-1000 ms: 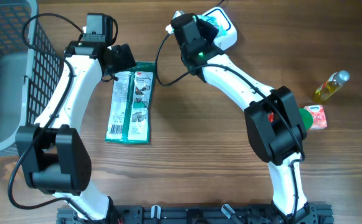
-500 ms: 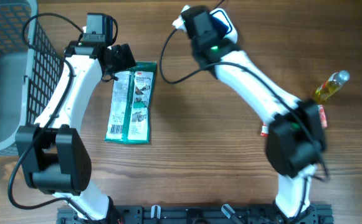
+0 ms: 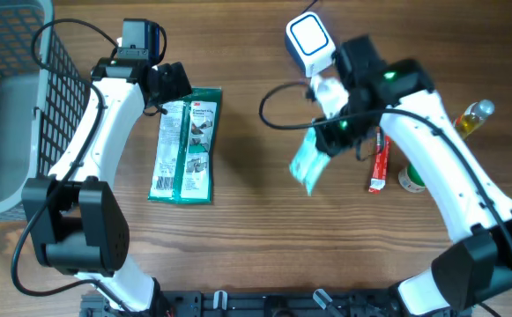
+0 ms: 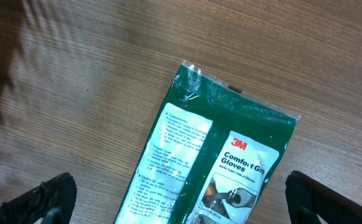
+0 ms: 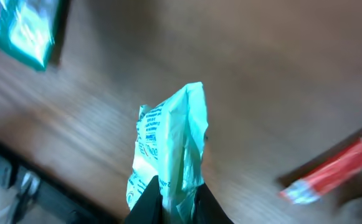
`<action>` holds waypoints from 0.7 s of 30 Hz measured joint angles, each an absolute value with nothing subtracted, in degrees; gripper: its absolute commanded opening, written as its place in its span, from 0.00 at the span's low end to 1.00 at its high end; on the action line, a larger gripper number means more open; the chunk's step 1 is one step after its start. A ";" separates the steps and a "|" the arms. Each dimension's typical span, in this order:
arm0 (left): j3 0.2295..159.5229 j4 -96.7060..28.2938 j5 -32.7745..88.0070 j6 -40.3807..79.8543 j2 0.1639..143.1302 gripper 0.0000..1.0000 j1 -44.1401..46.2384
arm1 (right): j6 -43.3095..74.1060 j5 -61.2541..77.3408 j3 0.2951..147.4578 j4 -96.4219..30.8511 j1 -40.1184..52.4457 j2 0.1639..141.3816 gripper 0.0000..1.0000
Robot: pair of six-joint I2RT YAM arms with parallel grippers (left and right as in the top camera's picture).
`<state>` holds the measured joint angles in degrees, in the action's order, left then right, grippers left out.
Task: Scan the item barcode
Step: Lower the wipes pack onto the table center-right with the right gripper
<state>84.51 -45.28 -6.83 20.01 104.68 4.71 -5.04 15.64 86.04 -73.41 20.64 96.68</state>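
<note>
My right gripper [image 3: 324,141] is shut on a pale teal packet [image 3: 307,164], which hangs above the mid-table, front left of the white barcode scanner [image 3: 309,40]. In the right wrist view the crumpled packet [image 5: 171,137] sticks out from between the gripper's [image 5: 179,200] black fingers, sharp against a background blurred by motion. A green glove pack [image 3: 185,145] lies flat at left. My left gripper [image 3: 166,88] hovers open over its far end. In the left wrist view the pack [image 4: 224,155] lies between the wide-apart fingertips [image 4: 50,196] without touching them.
A red tube [image 3: 379,161] and a green-lidded item [image 3: 411,179] lie right of the held packet. An oil bottle [image 3: 467,121] lies at the far right. A wire basket [image 3: 9,88] fills the left edge.
The right arm has swung from the scanner at the back toward the front right, carrying the teal packet out over the mid-table. The left arm has not moved.
</note>
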 measured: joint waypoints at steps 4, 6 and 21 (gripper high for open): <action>84.51 -45.25 -6.81 20.01 104.68 1.00 4.71 | -2.39 16.19 75.81 -67.00 20.56 97.06 0.05; 84.51 -45.25 -6.81 20.01 104.68 1.00 4.71 | 0.25 12.95 72.49 -63.75 20.56 97.19 0.04; 84.51 -45.25 -6.83 20.01 104.68 1.00 4.71 | 4.38 -0.54 71.26 -57.63 20.51 97.19 0.69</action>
<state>84.51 -45.25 -6.83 20.01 104.68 4.71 4.38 -0.54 71.26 -57.63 20.51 97.19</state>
